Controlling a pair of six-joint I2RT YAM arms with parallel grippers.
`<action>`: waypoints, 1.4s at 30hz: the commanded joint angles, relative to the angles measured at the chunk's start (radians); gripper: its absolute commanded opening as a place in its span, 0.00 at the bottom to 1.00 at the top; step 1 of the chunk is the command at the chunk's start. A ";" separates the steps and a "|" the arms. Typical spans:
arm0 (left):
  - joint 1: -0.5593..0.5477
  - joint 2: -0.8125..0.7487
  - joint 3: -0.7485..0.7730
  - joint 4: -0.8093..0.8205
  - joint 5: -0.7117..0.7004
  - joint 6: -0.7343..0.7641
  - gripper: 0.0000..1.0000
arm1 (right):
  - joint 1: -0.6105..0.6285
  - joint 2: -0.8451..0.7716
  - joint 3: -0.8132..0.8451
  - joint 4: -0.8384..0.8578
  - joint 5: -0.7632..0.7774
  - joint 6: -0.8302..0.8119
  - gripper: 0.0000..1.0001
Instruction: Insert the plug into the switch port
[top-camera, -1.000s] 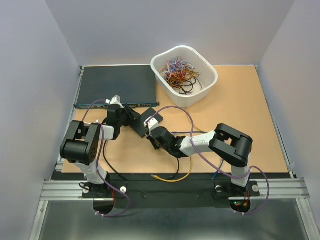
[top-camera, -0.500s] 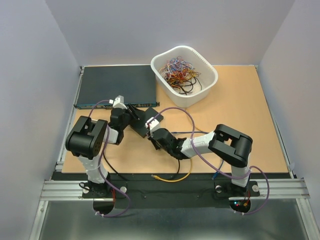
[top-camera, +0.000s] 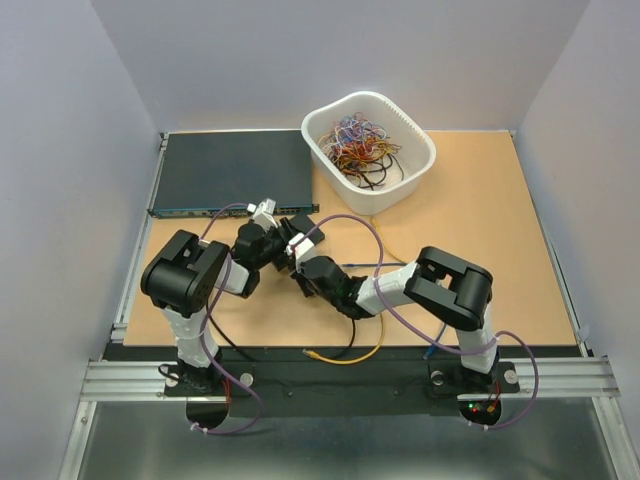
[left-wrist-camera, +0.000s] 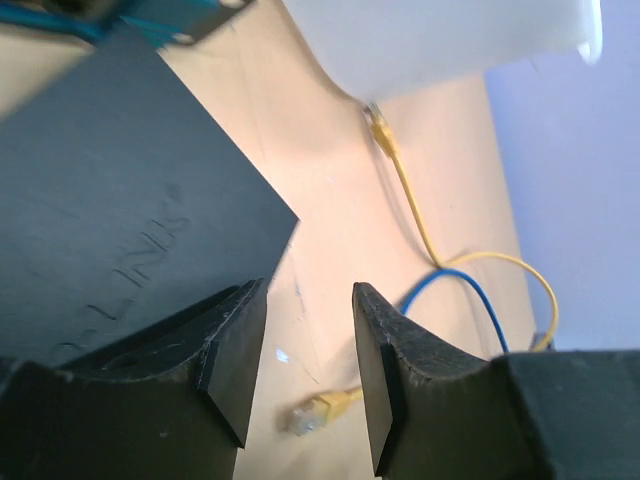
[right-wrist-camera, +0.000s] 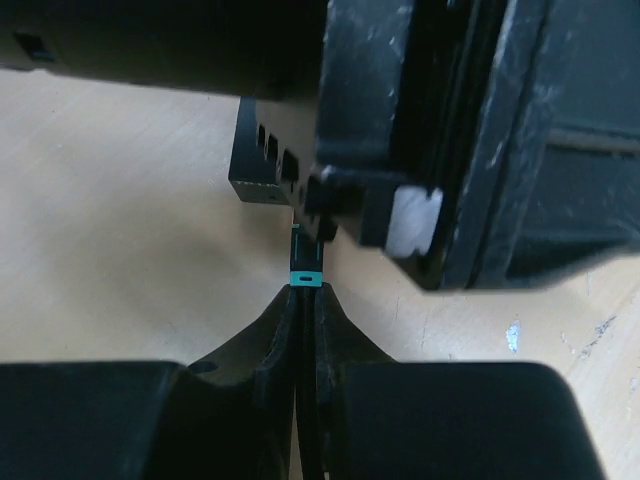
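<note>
Above the tan table, the left gripper (top-camera: 278, 245) and right gripper (top-camera: 298, 264) met nose to nose, just near of the wide dark grey rack unit (top-camera: 230, 170) and left of the white plastic basket of coloured wires (top-camera: 368, 150).

From the left wrist, its fingers (left-wrist-camera: 232, 370) stood apart, gripping nothing, one overlapping the small flat black box (left-wrist-camera: 110, 200).

From the right wrist, the fingers were pinched tight on the dark teal-banded plug (right-wrist-camera: 305, 272). Its tip met the box's row of square switch ports (right-wrist-camera: 275, 150); whether it was seated, I couldn't tell.

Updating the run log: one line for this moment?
step: insert | right gripper: shut on plug, tip at port row of black box | left gripper: open, at box corner | seated: unclear
</note>
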 joint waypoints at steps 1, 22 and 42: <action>-0.001 0.047 -0.034 -0.325 0.066 -0.001 0.52 | 0.000 -0.010 -0.046 0.013 -0.066 0.067 0.08; 0.060 -0.363 0.205 -0.737 -0.015 0.096 0.52 | 0.120 -0.559 -0.144 -0.352 0.231 0.149 0.77; 0.194 -0.147 0.371 -0.719 -0.150 0.202 0.52 | -0.193 -0.605 -0.163 -0.660 0.211 0.239 0.99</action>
